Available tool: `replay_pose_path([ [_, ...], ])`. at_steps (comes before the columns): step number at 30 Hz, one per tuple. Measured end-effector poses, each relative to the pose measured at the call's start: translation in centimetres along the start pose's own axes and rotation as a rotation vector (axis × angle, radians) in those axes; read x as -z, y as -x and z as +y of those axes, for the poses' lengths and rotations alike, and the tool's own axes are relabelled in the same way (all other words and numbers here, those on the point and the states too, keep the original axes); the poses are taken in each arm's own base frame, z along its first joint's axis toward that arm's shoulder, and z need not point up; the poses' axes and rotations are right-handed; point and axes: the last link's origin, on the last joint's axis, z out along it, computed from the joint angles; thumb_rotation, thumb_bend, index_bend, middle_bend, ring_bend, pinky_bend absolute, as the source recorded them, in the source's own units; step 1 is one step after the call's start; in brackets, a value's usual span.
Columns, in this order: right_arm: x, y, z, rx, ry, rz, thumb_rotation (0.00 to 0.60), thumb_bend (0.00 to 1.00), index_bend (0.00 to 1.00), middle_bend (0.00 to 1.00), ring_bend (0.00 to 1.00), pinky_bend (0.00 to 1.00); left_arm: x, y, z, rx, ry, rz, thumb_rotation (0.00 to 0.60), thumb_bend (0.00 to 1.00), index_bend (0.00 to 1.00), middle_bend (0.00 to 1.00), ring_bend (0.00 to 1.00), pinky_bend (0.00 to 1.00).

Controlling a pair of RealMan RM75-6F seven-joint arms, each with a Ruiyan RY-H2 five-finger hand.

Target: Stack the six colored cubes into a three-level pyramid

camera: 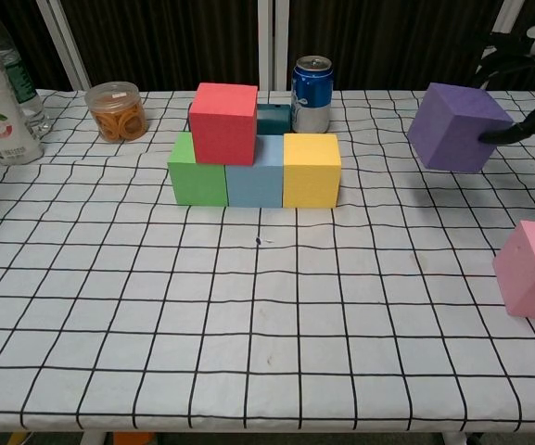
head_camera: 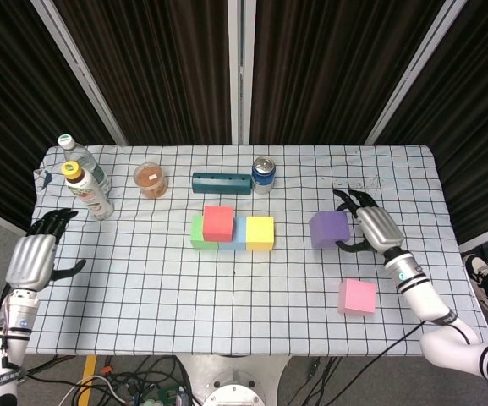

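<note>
Green point(head_camera: 199, 233), light blue point(camera: 254, 181) and yellow point(head_camera: 260, 233) cubes form a row at the table's middle. A red cube point(head_camera: 218, 222) sits on top, over the green and blue ones. My right hand point(head_camera: 375, 227) grips the purple cube point(head_camera: 328, 229), lifted and tilted above the cloth to the right of the row; in the chest view the purple cube point(camera: 458, 127) hangs in the air with fingers point(camera: 519, 131) on its right side. The pink cube point(head_camera: 356, 297) lies near the front right. My left hand point(head_camera: 32, 255) is open, over the table's left edge.
Along the back stand two bottles point(head_camera: 85, 188), a jar of rubber bands point(head_camera: 150, 179), a dark teal block point(head_camera: 221, 183) and a blue can point(head_camera: 263, 174). The checked cloth point(head_camera: 167, 288) covers the table.
</note>
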Motion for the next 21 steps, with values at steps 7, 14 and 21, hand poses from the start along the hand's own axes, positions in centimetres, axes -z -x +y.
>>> replay_pose_path([
  [7,-1.0,-0.9,-4.5,0.019,-0.026,-0.015,0.600,0.19,0.00,0.42,0.00,0.00,0.0,0.5,0.0,-0.006,0.014,-0.016,0.600,0.17,0.15,0.11,0.08,0.17],
  [14,-3.6,-0.8,-8.9,0.061,-0.022,-0.037,0.600,0.18,0.00,0.42,0.00,0.00,0.4,0.5,0.0,0.000,0.030,-0.009,0.600,0.17,0.15,0.11,0.08,0.17],
  [21,-5.9,0.5,-13.0,0.070,-0.021,-0.073,0.600,0.18,0.00,0.41,0.00,0.00,0.8,0.6,-0.2,0.004,0.040,-0.006,0.600,0.17,0.15,0.11,0.08,0.17],
])
